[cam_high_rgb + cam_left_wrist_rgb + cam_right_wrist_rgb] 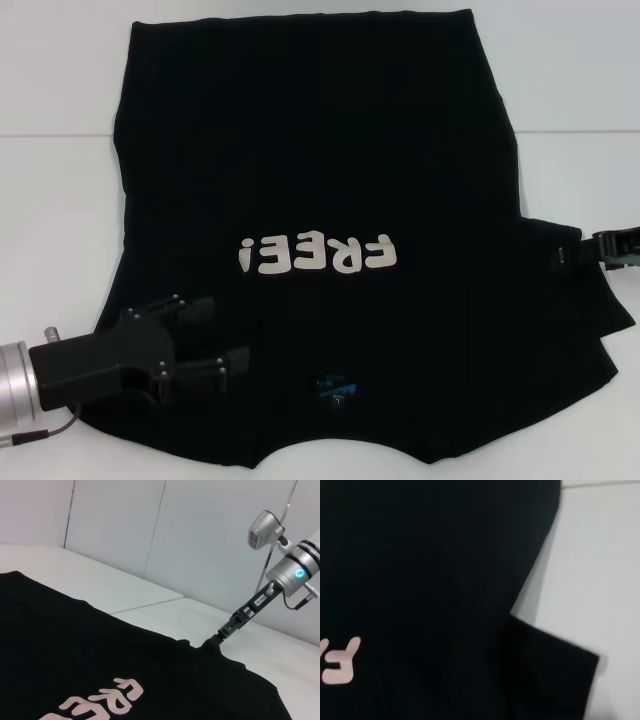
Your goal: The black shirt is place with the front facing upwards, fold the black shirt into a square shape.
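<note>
The black shirt lay flat on the white desk, front side up. It covered most of the desk in the head view. Its off-white "FREE!" letters sat near the middle and read upside down from the robot's side. The small blue neck label was at 6 o'clock from the letters, close to the robot. The shirt's straight hem lay at 12 o'clock, far from the robot.

The left hand was at 8 o'clock from the letters, low over the shirt's near corner. Its two black fingers were spread apart with nothing between them. They pointed in toward the neck label.

The right hand was at 3 o'clock from the letters, at the shirt's side edge. It met the cloth where the sleeve was. In the left wrist view the cloth rose to a small peak right at the hand's tip. It was too small and dark to tell whether that hand was clenched on the cloth or not.

The right wrist view showed the shirt's edge and a sleeve lying on the desk.
</note>
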You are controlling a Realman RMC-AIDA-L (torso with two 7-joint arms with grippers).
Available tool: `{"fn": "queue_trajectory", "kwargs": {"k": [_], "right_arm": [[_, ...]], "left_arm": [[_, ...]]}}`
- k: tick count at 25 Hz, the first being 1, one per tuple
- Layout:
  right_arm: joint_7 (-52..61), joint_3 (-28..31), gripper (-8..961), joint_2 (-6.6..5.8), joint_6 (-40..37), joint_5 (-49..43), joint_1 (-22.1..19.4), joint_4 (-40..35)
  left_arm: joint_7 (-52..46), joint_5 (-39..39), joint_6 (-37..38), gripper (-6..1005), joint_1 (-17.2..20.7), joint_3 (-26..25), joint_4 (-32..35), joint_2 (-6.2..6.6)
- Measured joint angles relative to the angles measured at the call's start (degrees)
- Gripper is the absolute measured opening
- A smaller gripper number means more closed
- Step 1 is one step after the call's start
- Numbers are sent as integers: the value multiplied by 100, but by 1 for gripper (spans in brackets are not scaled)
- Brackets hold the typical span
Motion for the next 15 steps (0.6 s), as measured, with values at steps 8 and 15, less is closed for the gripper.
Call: {"fn": "queue_trajectory", "kwargs": {"k": [8, 15], "right_arm": [[8, -76, 850, 35, 66, -1, 20, 30], [64, -72, 767, 24, 118, -13, 11, 48]], "left_arm": [[3, -4, -74, 904, 0, 0, -8, -6], [4, -9, -78, 903, 0, 0, -18, -15]]}}
